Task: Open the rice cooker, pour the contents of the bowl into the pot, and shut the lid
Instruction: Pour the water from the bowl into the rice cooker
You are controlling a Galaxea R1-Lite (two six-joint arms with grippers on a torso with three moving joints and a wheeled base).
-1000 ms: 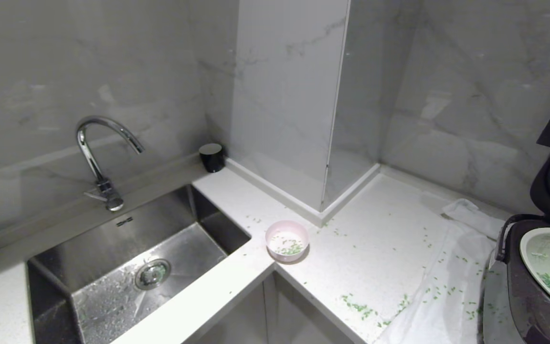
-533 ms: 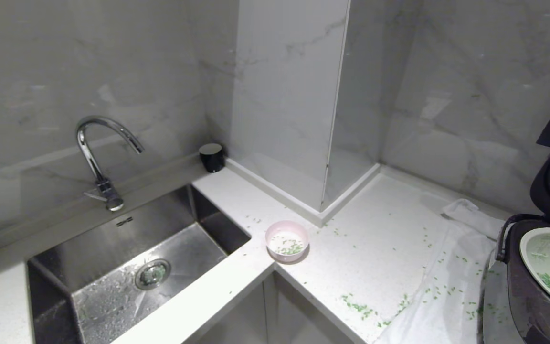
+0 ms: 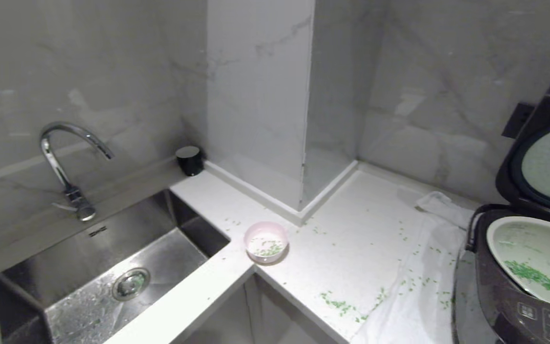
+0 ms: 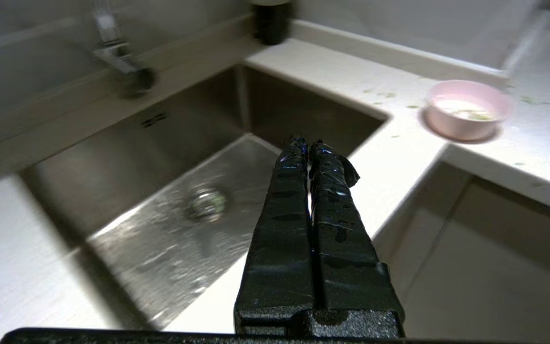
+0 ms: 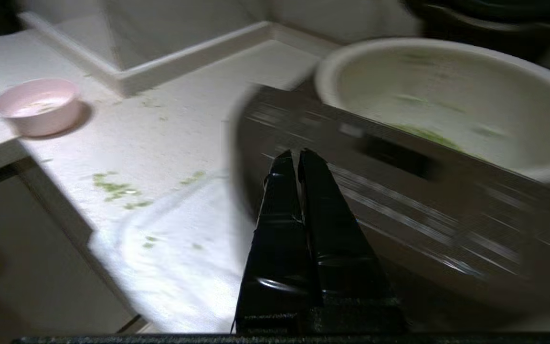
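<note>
Rice cooker lid up in head view; only wrist views with both jaws closed, empty.

Brushed stainless-steel sink, wet, reflective; curved chrome faucet, mirror-glossy. White speckled stone-look countertop, smooth. Grey veined marble-look wall tiles, glossy. Small pale pink bowl, smooth. White crumpled cloth, matt.

Left claw and right claw both closed, empty.
</note>
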